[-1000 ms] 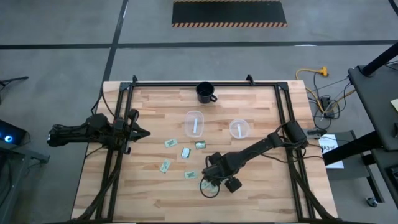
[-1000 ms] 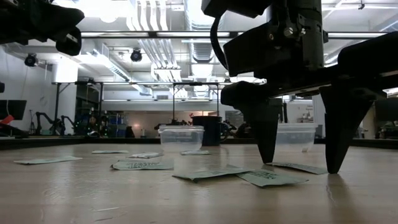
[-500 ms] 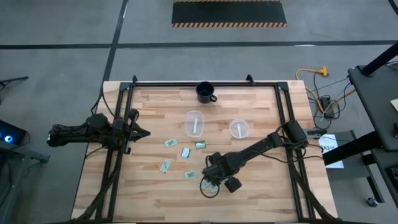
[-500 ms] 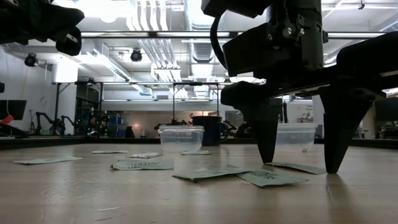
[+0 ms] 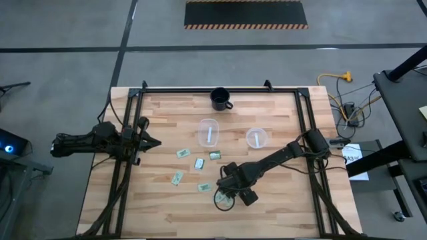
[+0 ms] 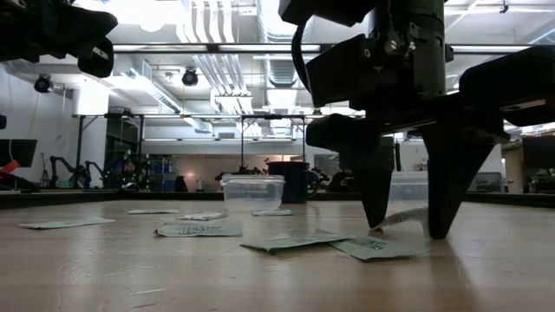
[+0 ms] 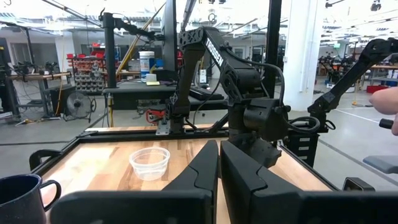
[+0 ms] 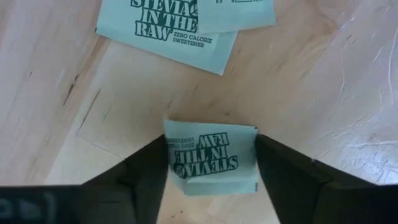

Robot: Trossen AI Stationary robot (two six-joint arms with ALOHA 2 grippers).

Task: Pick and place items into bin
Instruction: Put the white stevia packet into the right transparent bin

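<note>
Right gripper (image 8: 211, 158) pinches a pale green paper sweetener packet (image 8: 211, 157) by its side edges, low on the wooden table (image 8: 43, 93). Light and floppy, it likely buckles; two similar packets (image 8: 180, 28) lie just beyond. Left gripper (image 7: 219, 171) waits clenched.

The high view looks straight down on the whole pale wooden slatted table (image 5: 267, 200); the low view looks level across it from tabletop height; the left wrist view looks forward past its own fingers, the right one straight down between its own; all share the tabletop.
</note>
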